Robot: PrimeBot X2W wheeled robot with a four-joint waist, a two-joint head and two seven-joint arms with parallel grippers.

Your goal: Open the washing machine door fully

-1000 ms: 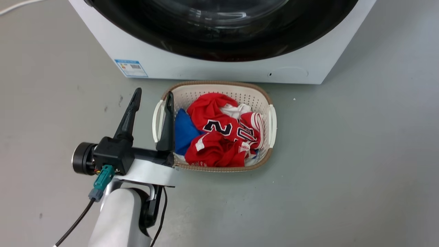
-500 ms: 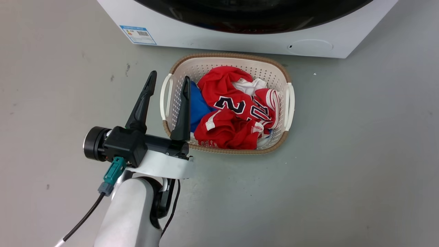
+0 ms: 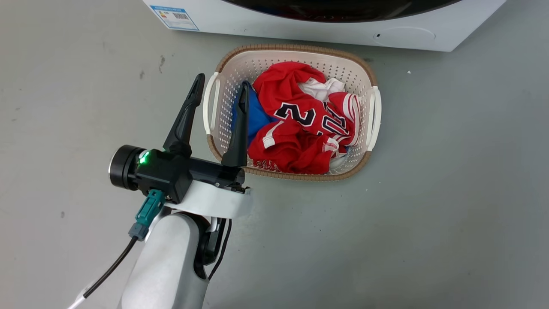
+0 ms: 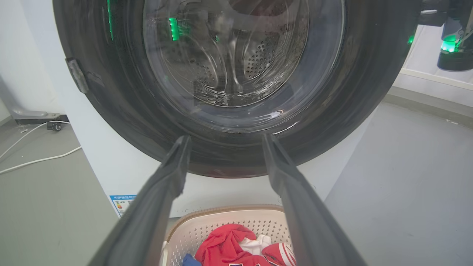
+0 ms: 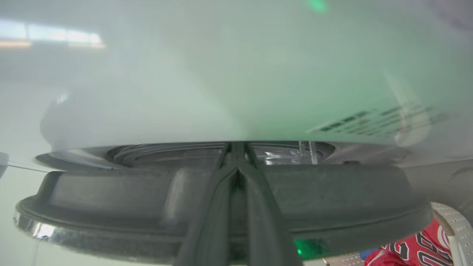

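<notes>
Left gripper [image 3: 222,81]: two long, tapered dark fingers [image 3: 184,120] on a black block [image 3: 167,174] with a green light [image 3: 143,158] (small, glowing); teal connector [image 3: 148,210], black cable [image 3: 109,271], rounded pale grey forearm [image 3: 167,266].

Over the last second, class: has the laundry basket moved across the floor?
No. The laundry basket keeps its place before the washing machine, between the blue label and the round cover. The whole head view shifted because the camera moved.
</notes>
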